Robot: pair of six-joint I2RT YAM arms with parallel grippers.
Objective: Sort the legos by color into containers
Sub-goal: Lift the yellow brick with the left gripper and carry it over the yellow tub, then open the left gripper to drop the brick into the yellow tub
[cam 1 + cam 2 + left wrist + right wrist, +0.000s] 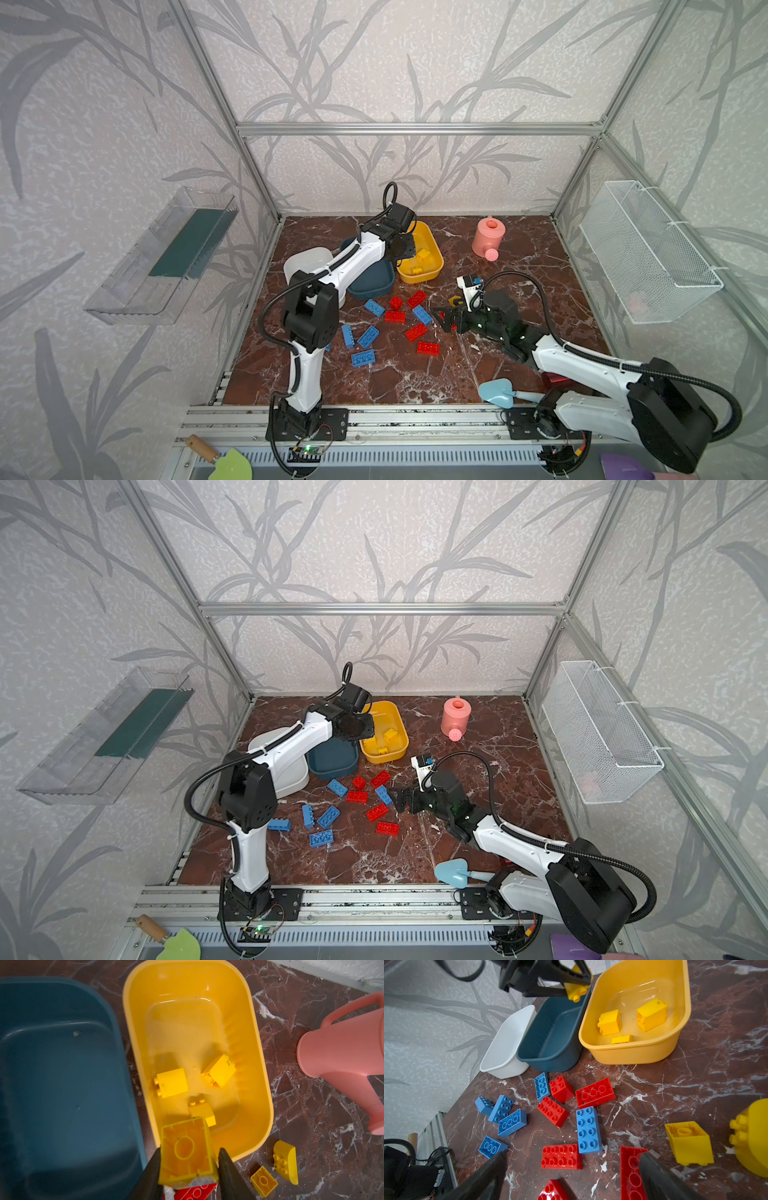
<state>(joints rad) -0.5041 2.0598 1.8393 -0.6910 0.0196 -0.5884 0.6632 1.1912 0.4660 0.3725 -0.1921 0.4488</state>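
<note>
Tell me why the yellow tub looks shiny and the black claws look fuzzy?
In the left wrist view, light bounces off the bare floor of the yellow tub as pale streaks. The left gripper holding a yellow brick sits too close to the lens, so it blurs. In the right wrist view the open right gripper blurs too. Both top views look sharp.

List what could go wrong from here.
1. The left end effector holds a yellow brick near the adjoining rims of the teal tub and yellow tub. Released here, it might land in the wrong one.
2. The open right end effector hangs low over crowded red bricks. Closing could shove neighbours.
</note>
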